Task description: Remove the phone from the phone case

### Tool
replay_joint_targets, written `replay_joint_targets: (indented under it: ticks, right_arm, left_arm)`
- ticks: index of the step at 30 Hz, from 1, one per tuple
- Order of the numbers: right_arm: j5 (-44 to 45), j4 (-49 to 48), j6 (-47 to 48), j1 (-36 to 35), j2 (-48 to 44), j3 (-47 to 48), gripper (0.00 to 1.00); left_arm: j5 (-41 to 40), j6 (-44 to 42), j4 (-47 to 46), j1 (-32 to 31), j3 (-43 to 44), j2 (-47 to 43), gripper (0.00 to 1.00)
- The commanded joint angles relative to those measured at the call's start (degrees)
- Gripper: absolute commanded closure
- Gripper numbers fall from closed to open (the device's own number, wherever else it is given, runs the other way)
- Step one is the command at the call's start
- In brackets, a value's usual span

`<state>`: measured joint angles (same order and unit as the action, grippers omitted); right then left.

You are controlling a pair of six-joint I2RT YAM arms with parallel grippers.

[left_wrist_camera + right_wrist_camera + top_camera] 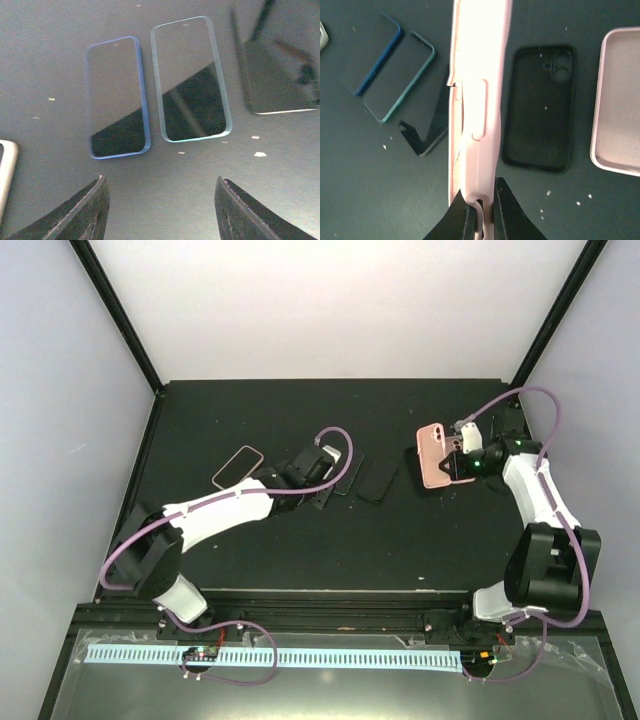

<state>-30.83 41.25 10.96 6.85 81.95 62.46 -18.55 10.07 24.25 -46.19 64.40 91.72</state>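
The right gripper (482,196) has the pink silicone phone case (479,90) pinched by one short end, its fingers drawn in narrow on it. It holds the case up on edge, clear of the black table (340,550), just to the right of an empty black phone case (540,107) that lies open side up. Along the pink edge I can see the button bumps and a small split where the lip gapes. The phone itself is already out, so the held case is empty.

The left gripper (161,180) hangs on the other side of the black case, fingers spread wide and holding nothing. It is over a blue-rimmed phone (117,97) and a pale-green-rimmed phone (190,80) lying side by side, with a dark glossy phone (280,70) between that pair and the black case. An empty pink case (620,100) lies just beside the black one, away from the phones.

To my eye the step in hand is the putting away: the empty case is gripped, and the phone is out already. The next move calls for the right gripper to bring the empty case down by the other pink case. There it should lay the case down and let go, while the left one stays on its side.
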Motion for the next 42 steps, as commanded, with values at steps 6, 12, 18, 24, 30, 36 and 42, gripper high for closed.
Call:
replay_joint_targets:
  ticks: [6,12,18,24,30,36,42]
  right_arm:
    - [1.58,24.92,19.73,10.35,11.53,8.32,0.99]
    - [5.79,29.63,25.47,17.76,15.16,6.79,0.99]
    - [5.37,29.15,21.52,21.92,20.58,7.23,0.98]
    - [5.79,26.54,22.03,22.37,25.17,6.66,0.92]
    - [6.9,24.88,22.48,24.06,24.72,9.81,0.67]
    - [9.71,22.61,24.59,24.88,19.99,8.61,0.49]
    - [9.45,23.96,28.08,24.91,16.38,8.12,0.42]
  left_arm:
    - [16.25,7.32,-13.08,-0.39,-10.79,-9.19,0.38]
    - [8.17,7.92,-8.63,0.06,-10.39,-8.82,0.21]
    - [2.93,10.14,-7.32,4.92,-10.11,-5.81,0.12]
    - [-2.55,11.61,-4.89,9.56,-7.84,-3.18,0.09]
    - [-10.47,10.68,1.4,14.57,-1.04,0.55,0.01]
    - [-2.67,12.26,1.17,25.52,3.12,2.4,0.01]
    - [6.97,12.12,2.97,35.38,10.33,10.14,0.01]
